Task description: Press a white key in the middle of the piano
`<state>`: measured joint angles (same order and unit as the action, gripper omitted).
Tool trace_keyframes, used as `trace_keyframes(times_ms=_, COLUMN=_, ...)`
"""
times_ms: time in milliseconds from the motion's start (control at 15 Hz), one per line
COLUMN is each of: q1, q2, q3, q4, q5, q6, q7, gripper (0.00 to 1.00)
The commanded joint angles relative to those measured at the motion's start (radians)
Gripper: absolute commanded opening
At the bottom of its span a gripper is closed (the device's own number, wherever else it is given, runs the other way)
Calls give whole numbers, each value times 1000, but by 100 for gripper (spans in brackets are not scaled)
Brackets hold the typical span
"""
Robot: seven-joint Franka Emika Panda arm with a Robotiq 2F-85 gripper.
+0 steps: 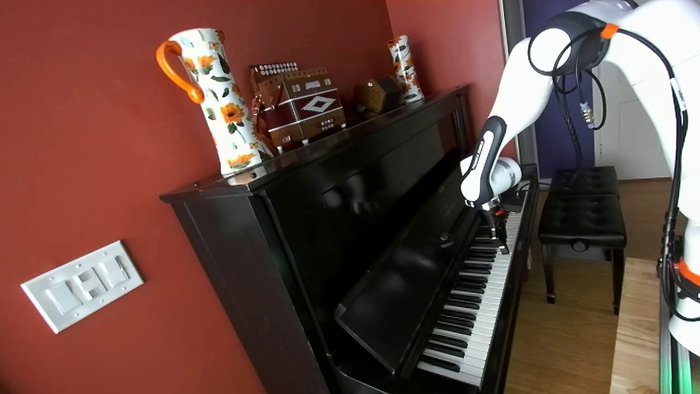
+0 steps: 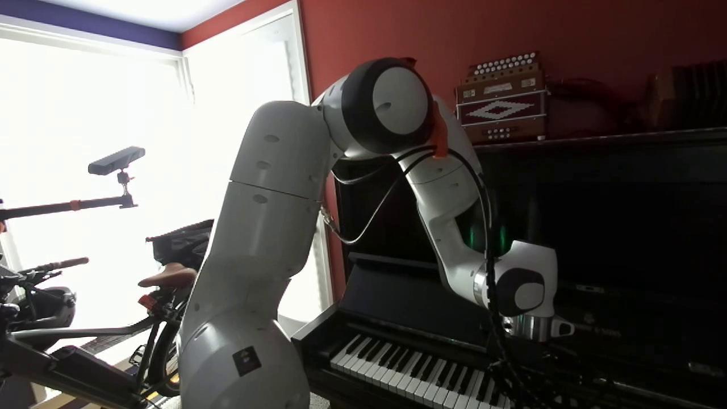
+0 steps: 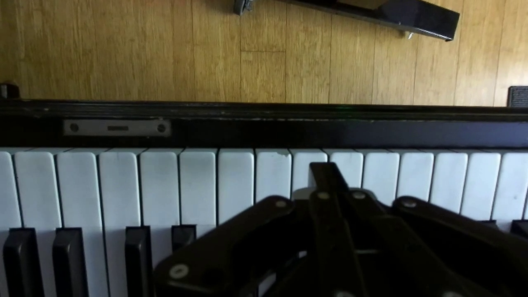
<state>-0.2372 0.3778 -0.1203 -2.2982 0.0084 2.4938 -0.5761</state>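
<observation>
Red wall point(image 1: 82, 137) stands at far left in an exterior view, with a switch plate point(image 1: 82, 285) mounted on it. Next right, a floral pitcher point(image 1: 221, 109) and an accordion point(image 1: 306, 109) stand on top of the piano point(image 1: 350, 230). The piano occupies the centre, its row of white keys point(image 1: 484, 317) along the right side. Claw point(image 1: 502, 247): directed downward over the keys, fingers pressed together, nothing visible between them. Key contact cannot be confirmed. CAUTION: in the wrist view, the fingertips point(image 3: 323, 168) appear across the seam between two white keys, close to the front edge. A straight descent from this alignment may depress both keys. If the tip meets the edge, it may slip off. Excess downward travel may overload the key mechanism. Right of the piano stands a padded bench point(image 1: 582, 219).
</observation>
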Motion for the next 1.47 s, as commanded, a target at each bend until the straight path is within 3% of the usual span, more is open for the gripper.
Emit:
trace_keyframes(times_ms=0, q1=-29, q2=45, q3=20, q4=28, q5=-21, q6=41, q7=-19, gripper=0)
trace_keyframes(times_ms=1400, q1=-62, q2=122, q3=33, q4=65, q5=-50, q6=100, q7=-23, gripper=0)
